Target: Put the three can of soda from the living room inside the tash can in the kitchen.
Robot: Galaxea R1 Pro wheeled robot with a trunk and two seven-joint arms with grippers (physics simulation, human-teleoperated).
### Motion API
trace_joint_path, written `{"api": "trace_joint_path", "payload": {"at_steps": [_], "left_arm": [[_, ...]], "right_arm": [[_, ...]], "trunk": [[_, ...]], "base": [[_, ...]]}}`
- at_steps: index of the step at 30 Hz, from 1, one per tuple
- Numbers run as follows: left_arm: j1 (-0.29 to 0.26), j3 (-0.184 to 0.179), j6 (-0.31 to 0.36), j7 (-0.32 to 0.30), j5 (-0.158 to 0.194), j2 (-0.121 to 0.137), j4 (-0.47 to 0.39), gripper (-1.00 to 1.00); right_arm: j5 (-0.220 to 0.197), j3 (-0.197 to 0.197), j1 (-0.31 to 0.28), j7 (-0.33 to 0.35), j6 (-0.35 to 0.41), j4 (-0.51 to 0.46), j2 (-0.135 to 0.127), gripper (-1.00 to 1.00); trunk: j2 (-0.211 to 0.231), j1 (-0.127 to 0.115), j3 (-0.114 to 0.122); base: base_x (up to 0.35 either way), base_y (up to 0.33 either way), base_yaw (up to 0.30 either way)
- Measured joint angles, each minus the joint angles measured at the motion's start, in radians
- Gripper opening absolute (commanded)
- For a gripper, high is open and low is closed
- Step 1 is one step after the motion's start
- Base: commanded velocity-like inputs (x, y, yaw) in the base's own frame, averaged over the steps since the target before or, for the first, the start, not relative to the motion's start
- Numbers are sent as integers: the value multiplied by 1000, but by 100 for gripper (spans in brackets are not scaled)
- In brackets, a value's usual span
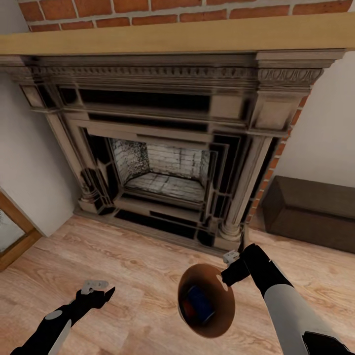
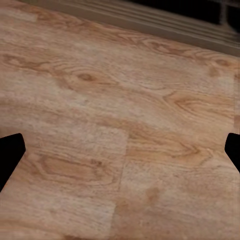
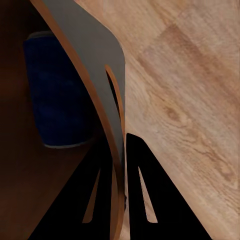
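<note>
right now i'm carrying the tash can [image 1: 209,323] in my right gripper [image 1: 230,270], held up above the wood floor [image 1: 138,266] in front of the brick fireplace [image 1: 167,148]. the right wrist view shows how it's held: one finger inside the bin and one outside, closed tight on the thin wall at the rim [image 3: 100,80]. inside, lying against the brown lining, is the dark blue can of soda [image 1: 198,301]; i see its blue side in the wrist camera too [image 3: 57,95]. something orange-red shows at the inner edge beside it in the head view, possibly another can, but i can't say for sure.

my left gripper [image 1: 96,291] hangs low over the floor with its jaws spread wide and nothing between them; the wrist view there has only planks, with the two fingertips [image 2: 10,152] at the frame edges.

on handling, i'd judge the bin light and stiff, but pinching one side of the rim lets it hang tilted, and the mouth is tipped toward the camera. the can inside is smooth and round, so it will roll if i swing the arm or brake the base hard. i'd keep the pinch where it is, on the rim wall, and move gently. a dark bench [image 1: 310,212] sits right of the hearth, well apart from the arm.
</note>
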Motion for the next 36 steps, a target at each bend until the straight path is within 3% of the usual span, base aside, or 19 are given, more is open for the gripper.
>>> {"api": "trace_joint_path", "payload": {"at_steps": [22, 36], "left_arm": [[0, -2, 0, -7, 1, 0, -11, 100], [0, -1, 2, -18, -1, 0, -10, 100]], "right_arm": [[2, 0, 1, -2, -1, -1, 7, -100], [1, -2, 0, -5, 35, -2, 15, -100]], "trunk": [[0, 0, 17], [0, 0, 18]], "base": [[50, 283, -4], [93, 297, -226]]}}
